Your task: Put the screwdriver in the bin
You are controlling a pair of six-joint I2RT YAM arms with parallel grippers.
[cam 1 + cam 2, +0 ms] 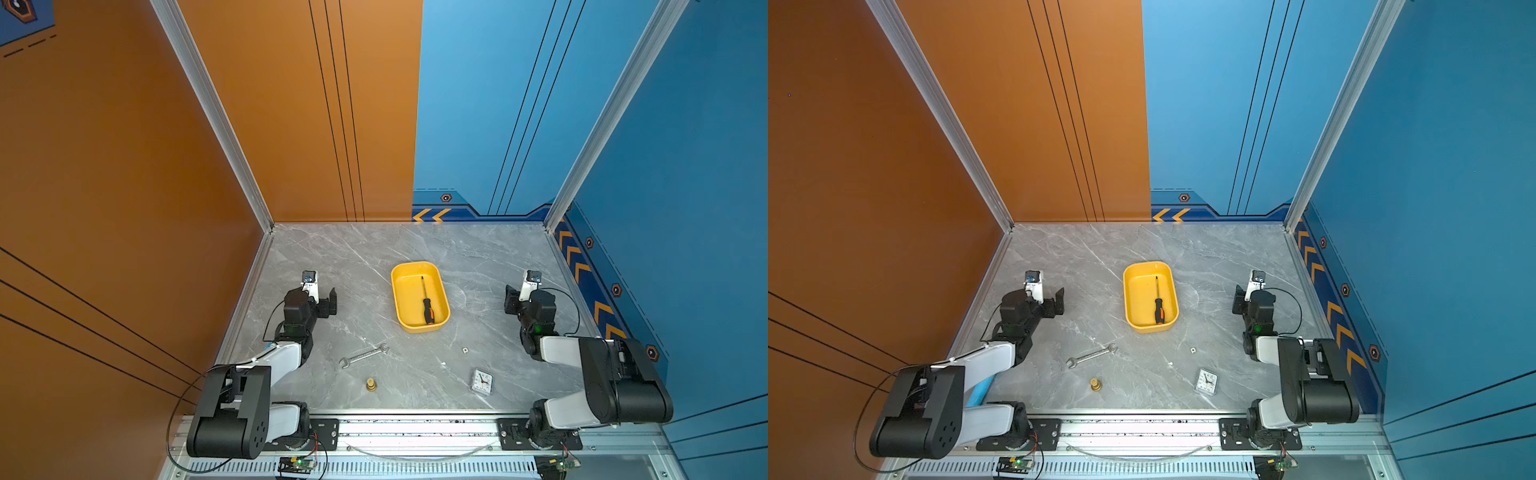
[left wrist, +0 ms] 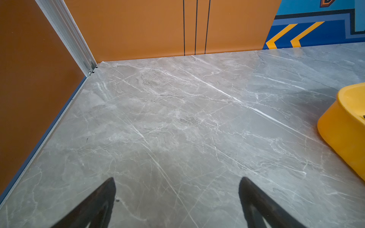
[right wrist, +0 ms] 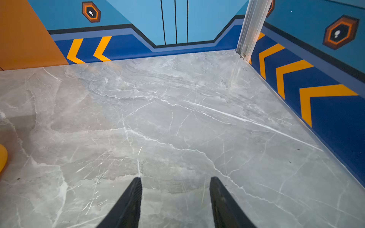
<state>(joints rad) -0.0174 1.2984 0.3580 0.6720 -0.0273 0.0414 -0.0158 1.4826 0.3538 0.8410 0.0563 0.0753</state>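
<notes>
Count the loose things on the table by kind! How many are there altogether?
Yellow bin: 1
Screwdriver, lying in the bin: 1
Silver wrench: 1
Small brass piece: 1
Little clock: 1
Tiny white bits: 2
Total: 7

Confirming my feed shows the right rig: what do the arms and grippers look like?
On left arm and right arm: white links, bulky black joint housings, thin black cables. Black tapered left gripper and right gripper. One green light on right arm.
</notes>
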